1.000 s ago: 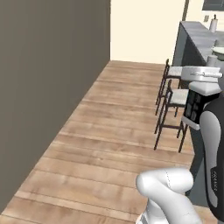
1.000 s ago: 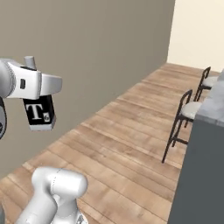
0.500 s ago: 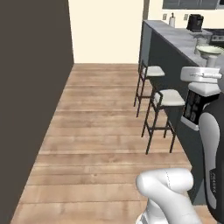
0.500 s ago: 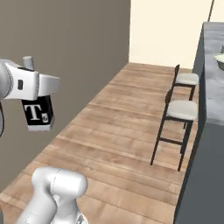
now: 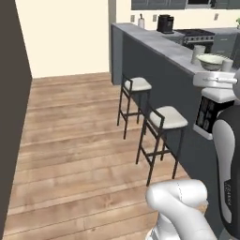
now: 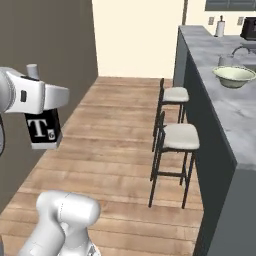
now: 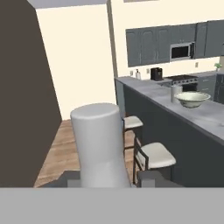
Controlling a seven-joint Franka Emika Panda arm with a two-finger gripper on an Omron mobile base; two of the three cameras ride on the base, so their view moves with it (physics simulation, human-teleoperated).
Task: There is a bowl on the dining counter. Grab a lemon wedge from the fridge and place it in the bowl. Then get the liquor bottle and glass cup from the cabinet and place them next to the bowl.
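My gripper (image 6: 36,96) is shut on the liquor bottle (image 6: 43,131), a whitish bottle with a black label and a white "T", and holds it upright in the air over the wooden floor. The bottle's neck (image 7: 99,144) rises between the fingertips (image 7: 148,177) in the hand view. The gripper (image 5: 214,83) and the bottle (image 5: 206,113) hang just short of the dining counter (image 5: 161,47). On that counter stands the pale bowl (image 5: 212,60) (image 6: 234,76) (image 7: 191,99), with the glass cup (image 5: 198,54) (image 7: 176,92) just beside it. The lemon wedge and the fridge are out of view.
Two bar stools (image 5: 168,118) (image 5: 136,85) stand along the counter's dark front. A dark wall (image 5: 10,117) runs along the left. At the back are wall cabinets (image 7: 151,46), a microwave (image 7: 180,51), a coffee machine (image 5: 165,23) and a stove (image 5: 199,33). Open wooden floor (image 5: 75,140) lies between.
The whole picture has swung, so the base has turned and the dining counter with bowl and stools now lies closer and wider in view. The bottle stays in the gripper.
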